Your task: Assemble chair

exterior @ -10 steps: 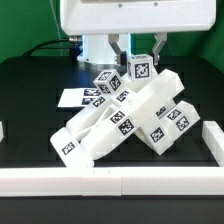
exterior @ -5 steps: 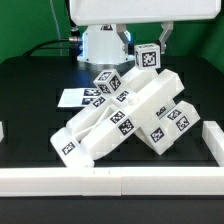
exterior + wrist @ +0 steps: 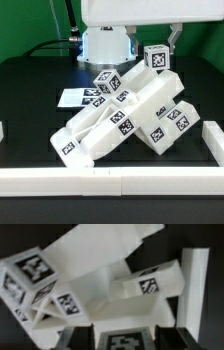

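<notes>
White chair parts (image 3: 105, 274) in a tagged pile on dark desk (image 3: 200, 241). End effector (image 3: 120, 339) fingers (image 3: 75, 338) closed on small tagged white block (image 3: 122, 341), above the pile.

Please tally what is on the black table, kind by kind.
Heaps of white chair parts: 1 (single pieces cannot be told apart)
Small tagged block held by the end effector: 1
Marker board: 1
White border rails: at least 1
Total: at least 4
</notes>
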`<control>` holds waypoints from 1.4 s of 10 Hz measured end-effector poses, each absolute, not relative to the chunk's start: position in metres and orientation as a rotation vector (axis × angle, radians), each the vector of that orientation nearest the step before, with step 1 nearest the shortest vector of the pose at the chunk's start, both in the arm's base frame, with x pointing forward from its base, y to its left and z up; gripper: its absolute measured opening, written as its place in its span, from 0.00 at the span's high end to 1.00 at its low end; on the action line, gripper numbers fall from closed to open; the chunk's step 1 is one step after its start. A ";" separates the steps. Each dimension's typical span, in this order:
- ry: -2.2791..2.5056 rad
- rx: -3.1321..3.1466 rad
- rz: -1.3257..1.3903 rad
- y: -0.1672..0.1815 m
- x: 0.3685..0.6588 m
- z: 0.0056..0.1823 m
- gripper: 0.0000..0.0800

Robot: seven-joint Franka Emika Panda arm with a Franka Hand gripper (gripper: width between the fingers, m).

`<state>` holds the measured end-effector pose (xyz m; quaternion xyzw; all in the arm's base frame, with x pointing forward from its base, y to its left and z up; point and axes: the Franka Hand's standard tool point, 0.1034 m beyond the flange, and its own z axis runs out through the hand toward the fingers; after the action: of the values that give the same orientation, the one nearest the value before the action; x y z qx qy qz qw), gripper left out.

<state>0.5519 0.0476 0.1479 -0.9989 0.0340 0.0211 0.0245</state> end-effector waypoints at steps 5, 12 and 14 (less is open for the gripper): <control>0.077 -3.098 0.036 0.066 0.547 0.135 0.64; 0.072 -3.111 0.064 0.074 0.549 0.119 0.64; 0.080 -3.111 0.066 0.077 0.550 0.118 0.64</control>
<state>0.5504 0.0773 0.1176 -0.9993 0.0257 0.0213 0.0145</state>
